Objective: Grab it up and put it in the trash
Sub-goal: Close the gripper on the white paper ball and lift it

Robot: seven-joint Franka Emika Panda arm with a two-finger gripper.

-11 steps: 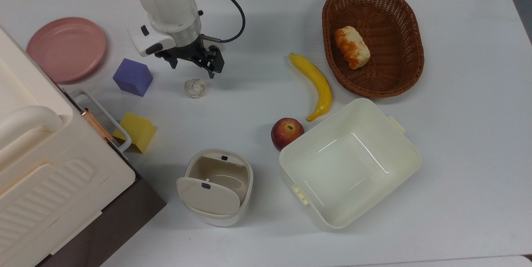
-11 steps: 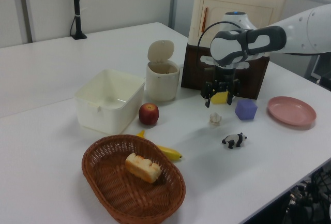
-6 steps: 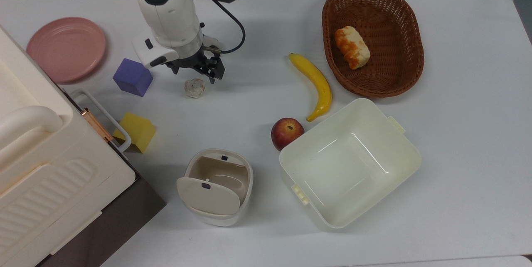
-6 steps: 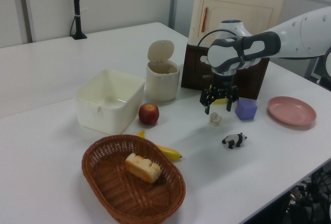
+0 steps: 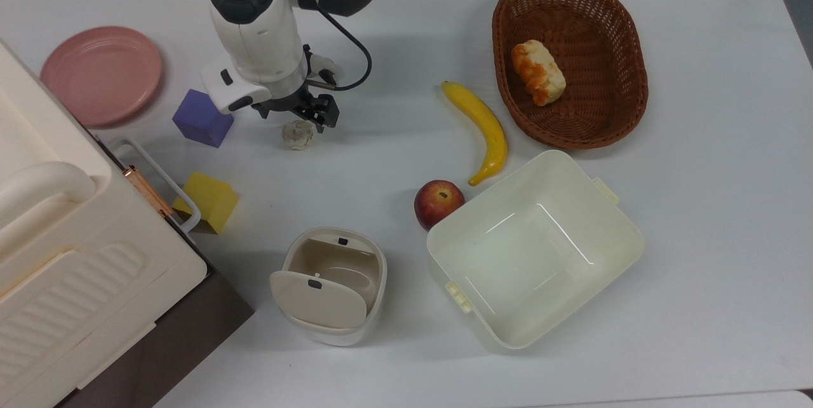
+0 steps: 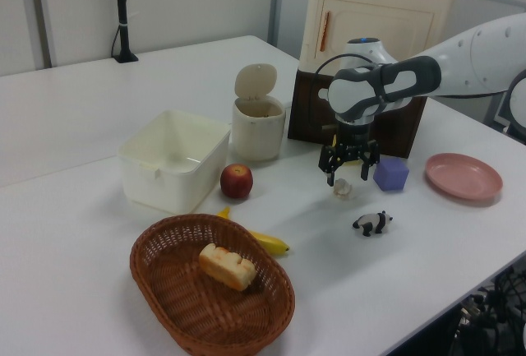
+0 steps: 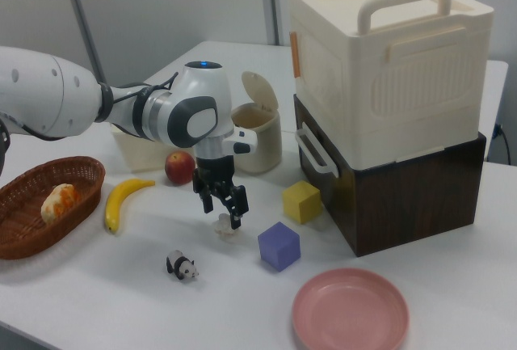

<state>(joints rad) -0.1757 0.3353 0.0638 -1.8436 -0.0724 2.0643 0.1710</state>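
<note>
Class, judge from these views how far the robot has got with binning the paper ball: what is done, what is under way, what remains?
Done: the gripper is positioned just above the paper ball, open.
In hand: nothing is grasped; the ball lies on the table beside the purple cube.
Left: closing on the ball, lifting it, carrying it to the trash bin, whose lid stands open, and releasing.

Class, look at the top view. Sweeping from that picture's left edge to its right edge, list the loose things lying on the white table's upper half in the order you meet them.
Pink plate → purple block → crumpled paper ball, with the open gripper just above it → banana → brown wicker basket holding the bread.
</note>
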